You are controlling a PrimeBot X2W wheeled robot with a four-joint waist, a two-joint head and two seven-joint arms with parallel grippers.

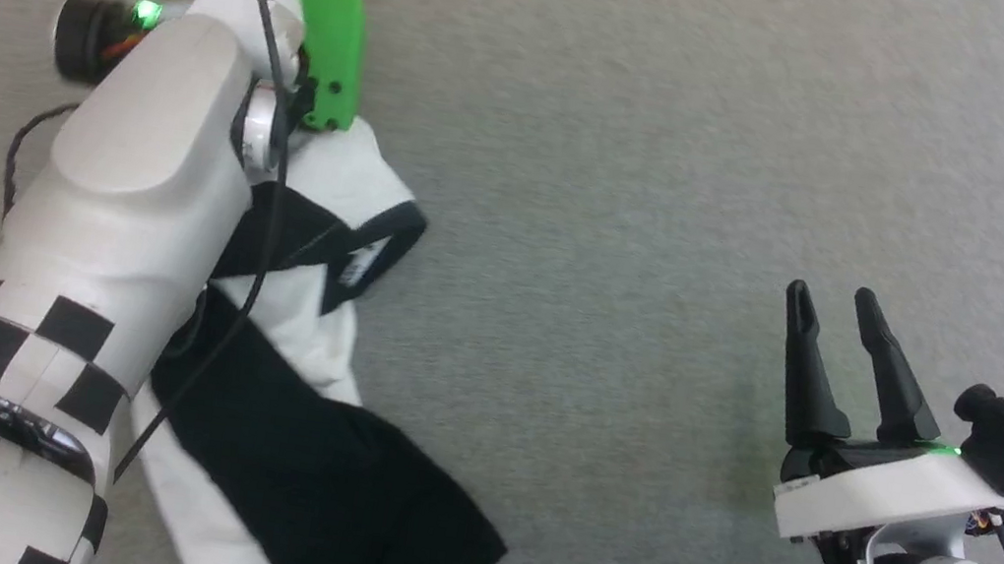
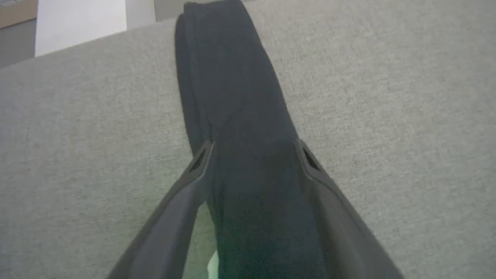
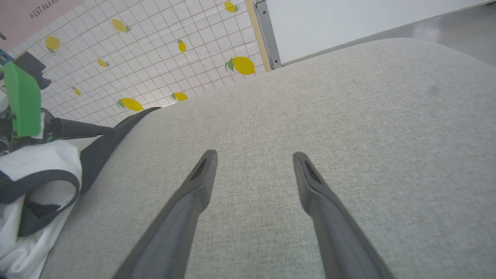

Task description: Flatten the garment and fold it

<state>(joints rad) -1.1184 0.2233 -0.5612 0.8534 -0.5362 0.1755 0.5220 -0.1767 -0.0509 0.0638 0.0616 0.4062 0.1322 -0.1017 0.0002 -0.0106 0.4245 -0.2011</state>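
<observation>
A: Looking at the head view, where does the garment (image 1: 332,486) lie from each gripper?

B: It is bunched at the lower left of the frame, on the grey fabric surface (image 1: 681,150), partly under the left arm (image 1: 131,167). The right gripper (image 1: 832,294) stands at the right of the frame, fingers spread wide and empty, well apart from the cloth. So the left arm is the nearer one.

A: And the left gripper (image 2: 254,155)?

B: In the left wrist view its fingers are also spread wide, and the black sleeve (image 2: 228,77) lies between them. I see no clamp on it.

A: Which way does the sleeve run?

B: Its long axis goes from the bottom middle of that frame to the top middle, leaning a little left, nearly along the fingers.

A: And the whole shirt?

B: In the head view it runs on a diagonal, from the green plate (image 1: 323,16) at the upper left down to the bottom middle. It is not flat. I judge that the next move depends on closing on the sleeve and drawing it out along this axis.
</observation>
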